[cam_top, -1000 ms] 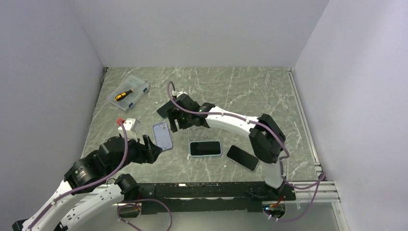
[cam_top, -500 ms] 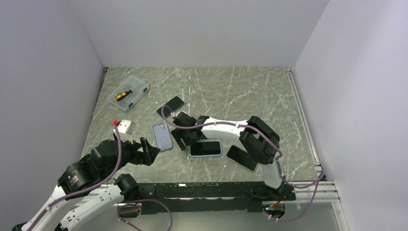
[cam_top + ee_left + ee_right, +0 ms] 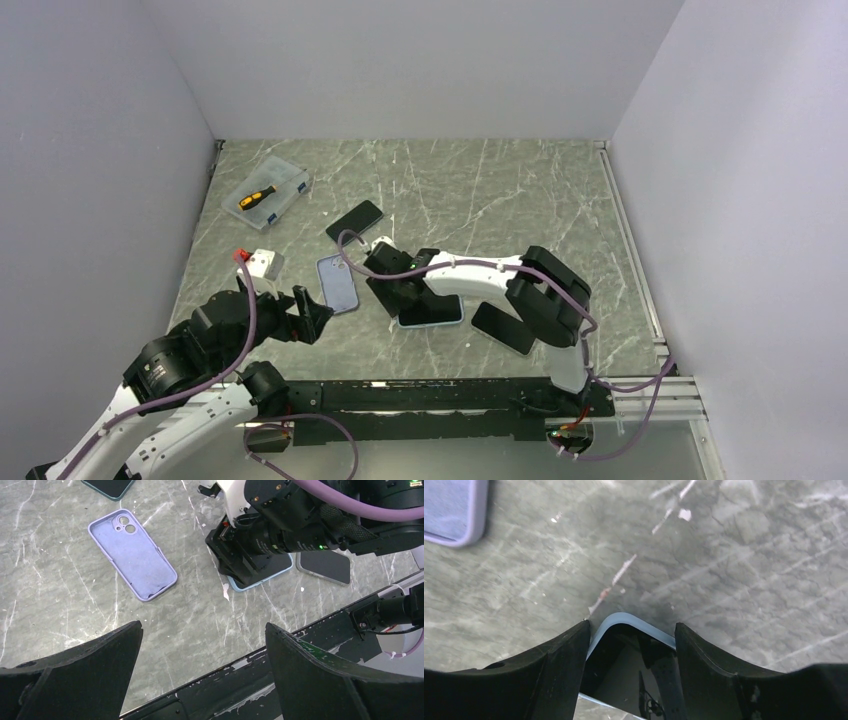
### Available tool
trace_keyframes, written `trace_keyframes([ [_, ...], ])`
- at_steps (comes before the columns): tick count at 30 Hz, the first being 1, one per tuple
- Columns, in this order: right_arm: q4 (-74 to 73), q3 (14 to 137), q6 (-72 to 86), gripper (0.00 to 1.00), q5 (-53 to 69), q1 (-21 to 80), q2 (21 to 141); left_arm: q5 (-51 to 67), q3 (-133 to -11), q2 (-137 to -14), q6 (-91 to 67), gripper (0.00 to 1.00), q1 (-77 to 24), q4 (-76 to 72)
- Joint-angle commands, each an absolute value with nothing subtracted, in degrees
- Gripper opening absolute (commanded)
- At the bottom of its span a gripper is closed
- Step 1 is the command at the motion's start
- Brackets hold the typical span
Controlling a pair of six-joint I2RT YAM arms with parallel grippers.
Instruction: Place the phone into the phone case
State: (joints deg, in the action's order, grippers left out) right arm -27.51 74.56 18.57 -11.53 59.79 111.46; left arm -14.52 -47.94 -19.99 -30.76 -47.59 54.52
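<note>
Right hand [image 3: 631,632] is down on the worktop [image 3: 480,190] with its fingers either side of one end of the blue-edged phone [image 3: 440,312]. Can't tell if they're actually pinching it or just straddling. It looks skewed toward a corner, so I'd square up on the edges, squeeze firmly and lift level so it doesn't pivot.

The lilac phone case [image 3: 132,555] lies hollow side up, ahead and to the left of that hand, well apart. Left hand [image 3: 202,627] hangs wide open, holding nothing, with the case out in front of it.

Only the right wrist view shows how the fingers sit on the phone. Only the top view shows the whole dark phone [image 3: 504,327] near the blue one.
</note>
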Motion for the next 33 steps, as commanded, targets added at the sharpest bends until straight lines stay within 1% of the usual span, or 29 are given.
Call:
trace_keyframes([
  [1, -30.8, 72.1, 17.7, 0.63, -16.3, 60.1, 107.2, -15.7, -47.6, -20.0, -30.1, 1.00, -47.5, 52.5],
  [11, -31.1, 66.6, 18.1, 0.59, -20.7, 58.6, 103.8, -16.1, -47.5, -20.3, -30.5, 0.99, -47.5, 52.8],
  [24, -28.8, 55.8, 18.2, 0.58, -18.2, 48.1, 93.1, -15.7, -47.6, -22.4, -30.6, 0.99, -47.5, 52.8],
  [29, -30.0, 58.8, 17.8, 0.60, -17.4, 47.8, 91.3, -15.8, -47.7, -23.3, -30.4, 0.99, -47.5, 52.6],
  [31, -30.6, 61.7, 18.0, 0.63, -16.8, 47.8, 91.1, -15.9, -47.8, -23.9, -30.5, 0.99, -47.5, 52.8],
  [33, -30.3, 65.0, 18.4, 0.68, -14.8, 47.8, 91.0, -16.3, -48.1, -24.7, -30.7, 0.99, -47.5, 53.4],
])
